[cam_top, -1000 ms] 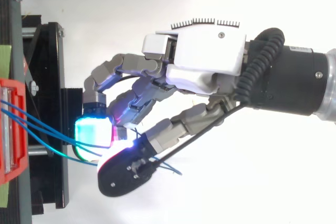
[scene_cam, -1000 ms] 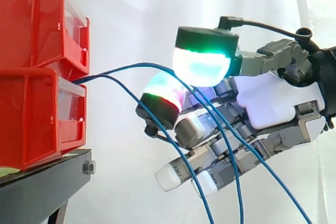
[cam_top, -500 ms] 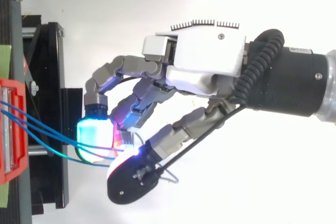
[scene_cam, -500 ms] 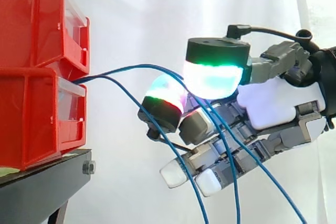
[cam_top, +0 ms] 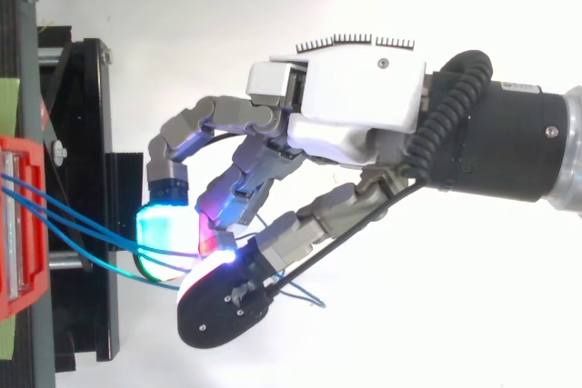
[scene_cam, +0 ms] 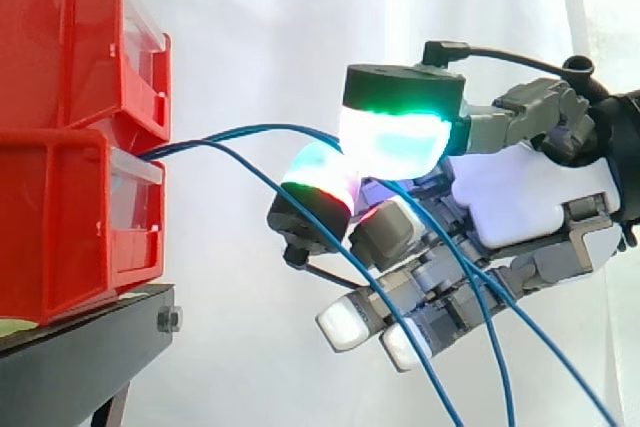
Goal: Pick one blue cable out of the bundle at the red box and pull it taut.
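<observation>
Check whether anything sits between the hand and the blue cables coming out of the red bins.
Nothing visible does. The hand sits right among the blue cables, which run across it. The span from there back to the red bins is open air.

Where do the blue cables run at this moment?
In the side view, the blue cables leave the stacked red bins at the left, arc right between the curled glowing fingertips of the robot hand, then hang toward the bottom right.
</observation>
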You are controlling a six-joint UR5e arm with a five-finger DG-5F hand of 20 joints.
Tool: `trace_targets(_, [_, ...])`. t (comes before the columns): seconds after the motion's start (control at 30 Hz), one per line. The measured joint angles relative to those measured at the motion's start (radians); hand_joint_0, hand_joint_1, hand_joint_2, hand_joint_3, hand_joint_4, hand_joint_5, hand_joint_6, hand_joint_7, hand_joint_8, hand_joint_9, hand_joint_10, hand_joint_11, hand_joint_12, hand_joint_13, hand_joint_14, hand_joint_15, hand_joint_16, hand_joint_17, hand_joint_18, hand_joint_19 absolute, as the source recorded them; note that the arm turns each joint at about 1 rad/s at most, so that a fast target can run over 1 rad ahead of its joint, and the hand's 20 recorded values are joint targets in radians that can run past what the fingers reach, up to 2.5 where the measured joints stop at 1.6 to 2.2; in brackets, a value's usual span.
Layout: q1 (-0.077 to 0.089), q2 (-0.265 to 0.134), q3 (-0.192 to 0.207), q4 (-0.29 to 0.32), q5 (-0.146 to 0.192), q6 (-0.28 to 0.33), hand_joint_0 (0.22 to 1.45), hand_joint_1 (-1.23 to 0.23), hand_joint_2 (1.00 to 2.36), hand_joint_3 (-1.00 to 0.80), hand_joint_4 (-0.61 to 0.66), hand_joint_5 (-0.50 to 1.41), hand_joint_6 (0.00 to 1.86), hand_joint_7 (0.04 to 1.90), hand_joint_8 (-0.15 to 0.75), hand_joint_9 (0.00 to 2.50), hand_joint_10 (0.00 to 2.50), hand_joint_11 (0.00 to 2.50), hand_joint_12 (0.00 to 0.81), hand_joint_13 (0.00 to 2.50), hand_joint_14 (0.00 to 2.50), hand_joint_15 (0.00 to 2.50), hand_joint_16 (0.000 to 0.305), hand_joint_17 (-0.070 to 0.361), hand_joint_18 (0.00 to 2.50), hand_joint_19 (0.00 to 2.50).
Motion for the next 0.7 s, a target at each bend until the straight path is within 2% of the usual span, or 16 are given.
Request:
trace_targets(0.1, [0.0,0.0,0.0,0.0,0.0,0.0,0.67,-0.89,1.02,-0.25,0.06,-0.16,0.9,1.13,0.35,1.16,0.01,1.24,0.364,0.82,0.02,0.42,0.049,0.111,0.81,0.45])
trace_targets(0.13, [0.0,0.0,0.0,0.0,0.0,0.0,0.68,-0.92,1.02,-0.29,0.07,-0.16,0.9,1.1,0.34,1.13,0.01,1.24,0.36,0.81,0.02,0.42,0.049,0.11,0.8,0.45])
trace_targets(0.2, [0.0,0.0,0.0,0.0,0.0,0.0,0.69,-0.98,1.0,-0.49,0.12,-0.17,0.9,1.07,0.348,1.12,0.01,1.24,0.361,0.8,0.02,0.42,0.049,0.11,0.79,0.44])
trace_targets(0.3, [0.0,0.0,0.0,0.0,0.0,0.0,0.64,-0.99,1.0,-0.5,0.12,-0.17,0.9,1.06,0.342,1.11,0.01,1.22,0.359,0.79,0.02,0.42,0.049,0.11,0.79,0.44])
trace_targets(0.47, [0.0,0.0,0.0,0.0,0.001,0.0,0.54,-0.89,1.0,-0.5,0.14,-0.15,0.88,1.08,0.362,1.13,0.01,1.22,0.366,0.79,0.02,0.43,0.052,0.116,0.79,0.46])
trace_targets(0.7, [0.0,0.0,0.0,0.0,0.001,0.0,0.54,-0.78,1.0,-0.5,0.14,-0.14,0.87,1.09,0.365,1.15,0.01,1.22,0.373,0.8,0.02,0.43,0.053,0.118,0.8,0.47])
